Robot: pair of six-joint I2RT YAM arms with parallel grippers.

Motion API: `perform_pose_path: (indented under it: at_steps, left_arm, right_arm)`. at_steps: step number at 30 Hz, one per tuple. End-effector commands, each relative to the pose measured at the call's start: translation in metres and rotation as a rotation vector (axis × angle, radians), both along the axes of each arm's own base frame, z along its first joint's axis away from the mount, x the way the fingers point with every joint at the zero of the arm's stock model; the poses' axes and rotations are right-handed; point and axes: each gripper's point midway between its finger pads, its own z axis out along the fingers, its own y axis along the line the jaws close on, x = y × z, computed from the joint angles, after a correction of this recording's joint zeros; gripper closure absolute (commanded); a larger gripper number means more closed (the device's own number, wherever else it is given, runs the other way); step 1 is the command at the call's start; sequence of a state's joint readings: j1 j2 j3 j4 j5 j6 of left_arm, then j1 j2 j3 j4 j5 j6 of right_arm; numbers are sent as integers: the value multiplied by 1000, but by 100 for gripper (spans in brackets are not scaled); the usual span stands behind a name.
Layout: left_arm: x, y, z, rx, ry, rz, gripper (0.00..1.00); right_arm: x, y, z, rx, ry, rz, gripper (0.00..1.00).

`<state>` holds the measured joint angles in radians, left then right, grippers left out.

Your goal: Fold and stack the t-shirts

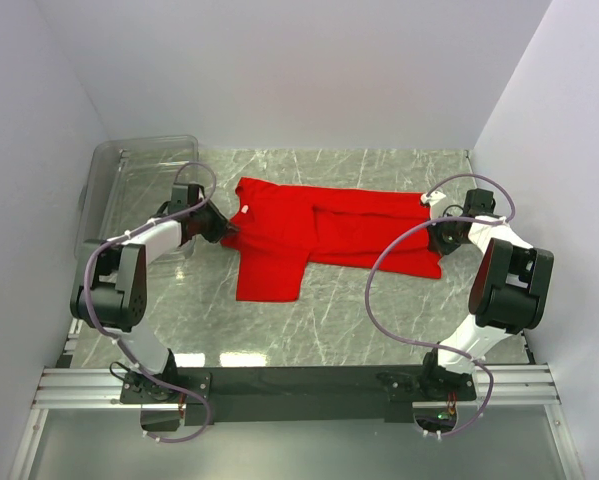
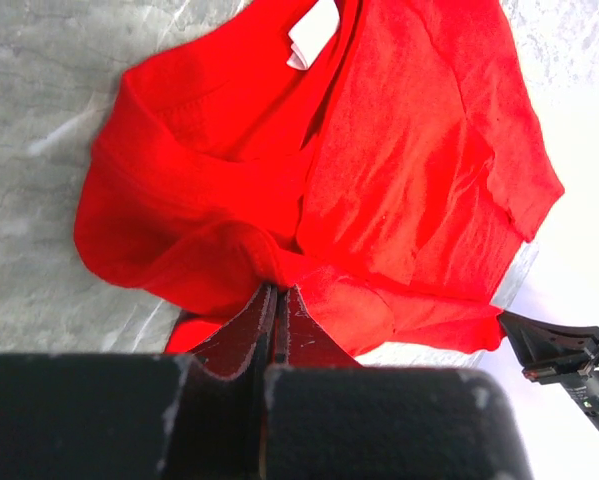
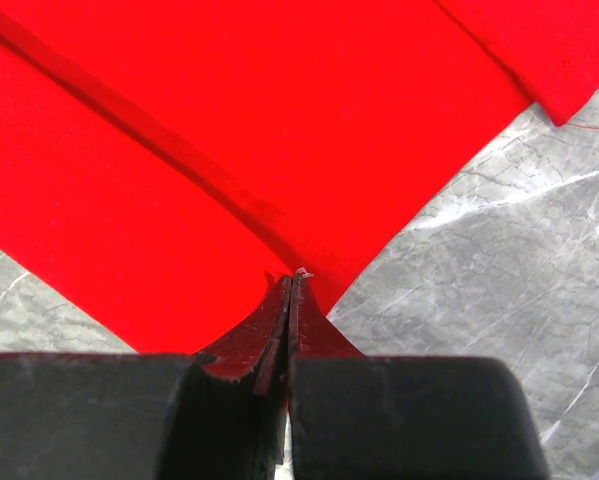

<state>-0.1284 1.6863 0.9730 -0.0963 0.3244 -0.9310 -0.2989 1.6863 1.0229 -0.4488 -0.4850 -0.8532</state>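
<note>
Red t-shirt [image 1: 319,230], clamped in left gripper [image 2: 276,292] and right gripper [image 3: 292,280] (mere edges), may slip free under tension.

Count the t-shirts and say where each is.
1. The red t-shirt lies across the middle of the table, pinched by the left end effector at one end and the right end effector at the other. No other shows.

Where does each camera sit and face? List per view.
Top external: above, behind the arms, looking down at the bright red cloth t-shirt; both arms show.
Left wrist: on that arm, faces neck end; left end effector pinches it.
Right wrist: on that arm, faces hem corner; right end effector pinches it.
All share the t-shirt.
</note>
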Motion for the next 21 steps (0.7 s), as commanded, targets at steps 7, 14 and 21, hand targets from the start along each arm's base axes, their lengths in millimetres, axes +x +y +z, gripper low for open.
perform_pose_path:
  at_steps: [7, 14, 21]
  left_arm:
    - [32, -1, 27, -3, -97, 2, 99]
    - [42, -2, 26, -5, -101, 1, 99]
    - [45, -3, 20, -1, -87, -9, 99]
  right_arm:
    - [18, -7, 14, -37, -58, -5, 100]
    - [19, -7, 13, -33, -58, -14, 100]
    - [22, -7, 14, -26, -62, -24, 100]
